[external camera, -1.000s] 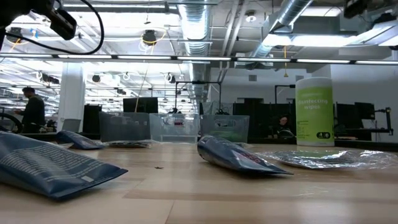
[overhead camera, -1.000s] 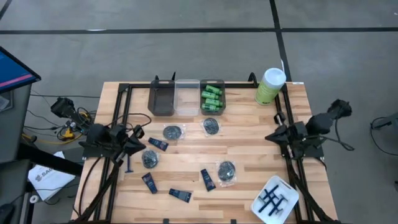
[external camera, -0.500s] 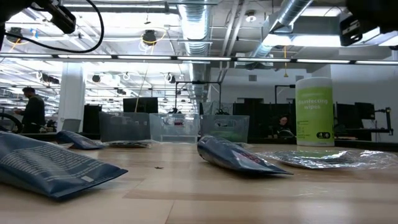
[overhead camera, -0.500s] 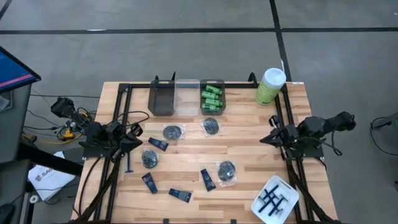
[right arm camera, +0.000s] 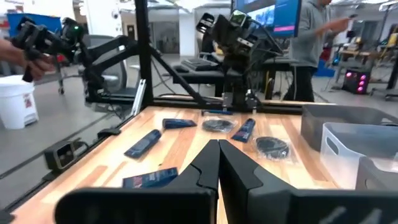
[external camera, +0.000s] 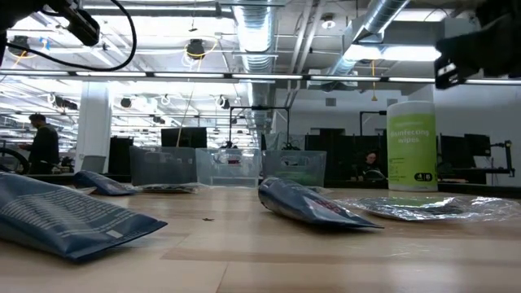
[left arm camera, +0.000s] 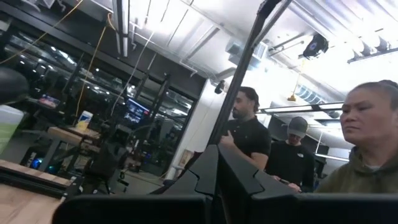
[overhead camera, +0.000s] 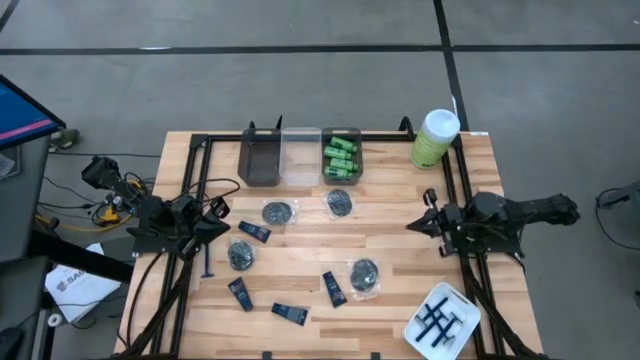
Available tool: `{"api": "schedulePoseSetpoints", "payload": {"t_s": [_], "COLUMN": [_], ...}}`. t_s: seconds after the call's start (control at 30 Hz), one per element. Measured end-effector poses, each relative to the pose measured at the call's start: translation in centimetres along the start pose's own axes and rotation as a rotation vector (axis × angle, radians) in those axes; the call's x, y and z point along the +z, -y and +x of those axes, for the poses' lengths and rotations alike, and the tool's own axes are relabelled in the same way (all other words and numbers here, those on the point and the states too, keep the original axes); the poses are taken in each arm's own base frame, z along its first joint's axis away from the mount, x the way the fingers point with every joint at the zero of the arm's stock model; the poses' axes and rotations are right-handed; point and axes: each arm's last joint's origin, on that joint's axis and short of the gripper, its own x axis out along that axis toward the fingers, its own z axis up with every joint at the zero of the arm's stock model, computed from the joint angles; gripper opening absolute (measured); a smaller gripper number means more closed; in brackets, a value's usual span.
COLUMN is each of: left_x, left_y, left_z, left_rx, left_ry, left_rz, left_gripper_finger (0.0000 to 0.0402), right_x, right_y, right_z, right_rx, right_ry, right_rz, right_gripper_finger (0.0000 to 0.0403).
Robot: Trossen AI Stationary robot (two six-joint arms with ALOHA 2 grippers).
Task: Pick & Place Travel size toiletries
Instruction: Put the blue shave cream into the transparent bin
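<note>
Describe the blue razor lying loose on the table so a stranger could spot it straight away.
Start at the three bins along the table's far edge, then go to the left arm's gripper by the table's left side. Just in front of that gripper lies the razor, beside a round grey packet. It is the only thin blue stick there; the navy tubes are flat and wider.

You have two dark, nearly black arms, the left arm and the right arm, built from angular blocky links. Black cables loop off the left one. Each ends in dark tapered fingers with flat faces.
</note>
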Motion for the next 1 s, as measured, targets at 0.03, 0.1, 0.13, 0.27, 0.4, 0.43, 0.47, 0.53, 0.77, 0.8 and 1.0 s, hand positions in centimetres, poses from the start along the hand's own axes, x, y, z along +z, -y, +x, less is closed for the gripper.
{"api": "schedulePoseSetpoints", "payload": {"t_s": [0.03, 0.1, 0.13, 0.27, 0.4, 0.43, 0.47, 0.53, 0.77, 0.8, 1.0], "left_x": [0.0, 0.0, 0.0, 0.1, 0.2, 0.2, 0.3, 0.3, 3.0, 3.6, 6.2], "left_y": [0.0, 0.0, 0.0, -0.2, -0.5, -0.6, -0.6, -0.8, 0.6, 1.0, 3.5], "left_z": [0.0, 0.0, 0.0, 0.0, -0.1, -0.1, -0.1, -0.1, 2.0, 2.7, 7.2], "left_rx": [0.000, 0.007, 0.016, 0.088, 0.183, 0.206, 0.232, 0.285, 0.356, 0.357, 0.393], "left_ry": [0.001, 0.003, 0.007, 0.027, 0.054, 0.061, 0.067, 0.083, 0.138, 0.128, -0.009], "left_rz": [0.000, -0.001, -0.001, -0.003, -0.004, -0.005, -0.005, -0.009, -0.006, 0.016, 0.184], "left_gripper_finger": [0.0002, 0.0002, 0.0002, 0.0002, 0.0002, 0.0002, 0.0002, 0.0002, 0.0001, 0.0001, 0.0001], "right_x": [-0.5, -1.1, -1.0, -1.2, -1.2, -1.2, -1.3, -1.3, -1.4, -1.4, -1.4], "right_y": [0.1, 0.1, 0.2, 0.2, 0.5, 0.6, 0.7, 0.8, 1.4, 1.5, 1.5], "right_z": [0.2, 0.3, 0.3, 0.3, 0.3, 0.3, 0.3, 0.4, 0.3, 0.3, 0.3], "right_rx": [-0.006, -0.002, 0.005, 0.048, 0.030, 0.022, 0.015, 0.000, -0.099, -0.101, -0.102], "right_ry": [0.010, 0.024, 0.032, 0.015, 0.014, 0.013, 0.008, 0.004, -0.005, -0.005, -0.005], "right_rz": [0.000, -0.004, -0.005, -0.031, -0.043, -0.040, -0.040, -0.040, -0.039, -0.039, -0.040], "right_gripper_finger": [0.0000, 0.0000, 0.0000, 0.0000, 0.0000, 0.0000, 0.0000, 0.0000, 0.0000, 0.0000, 0.0000]}}
